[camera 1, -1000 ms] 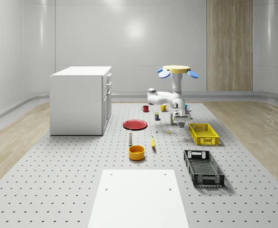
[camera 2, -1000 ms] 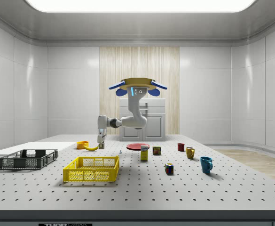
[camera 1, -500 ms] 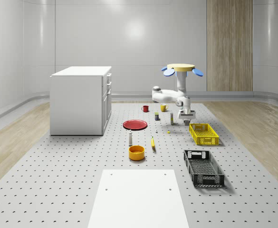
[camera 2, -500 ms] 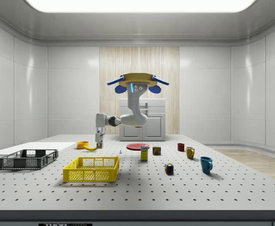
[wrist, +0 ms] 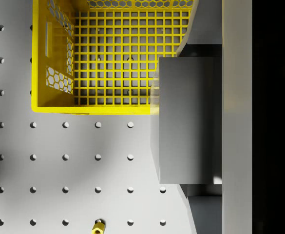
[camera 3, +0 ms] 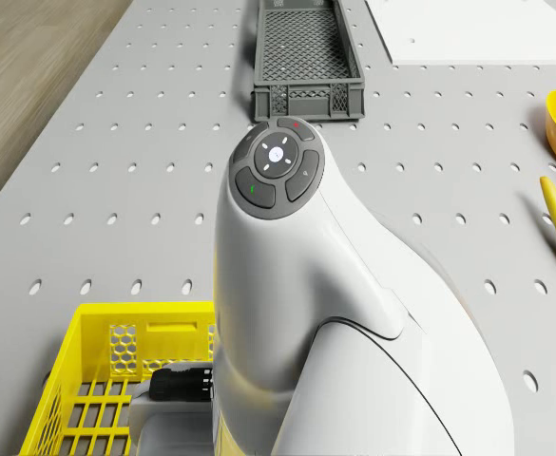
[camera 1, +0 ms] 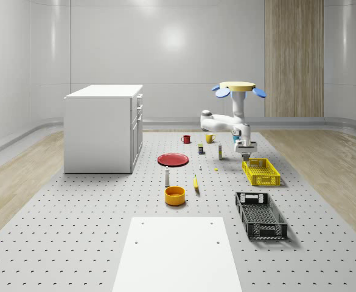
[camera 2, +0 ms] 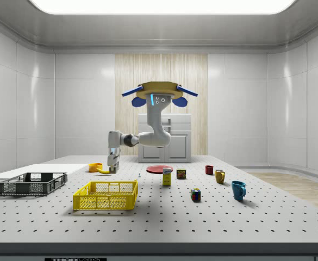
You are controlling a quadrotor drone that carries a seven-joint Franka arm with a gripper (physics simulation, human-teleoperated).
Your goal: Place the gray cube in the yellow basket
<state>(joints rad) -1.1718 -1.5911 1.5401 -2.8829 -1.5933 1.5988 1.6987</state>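
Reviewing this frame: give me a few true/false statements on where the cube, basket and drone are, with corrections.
1. The gray cube is held in the gripper. True.
2. The cube already rests on the yellow basket floor. False: it hangs above the basket's edge.
3. The drone has landed on the table. False: it hovers above it.
4. The black basket lies apart from the yellow one. True.

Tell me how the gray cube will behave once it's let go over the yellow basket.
The plain gray cube, clamped in the end effector, looks rigid and flat-faced, so it should land without rolling. The yellow plastic lattice basket has raised walls, likely containing any bounce.
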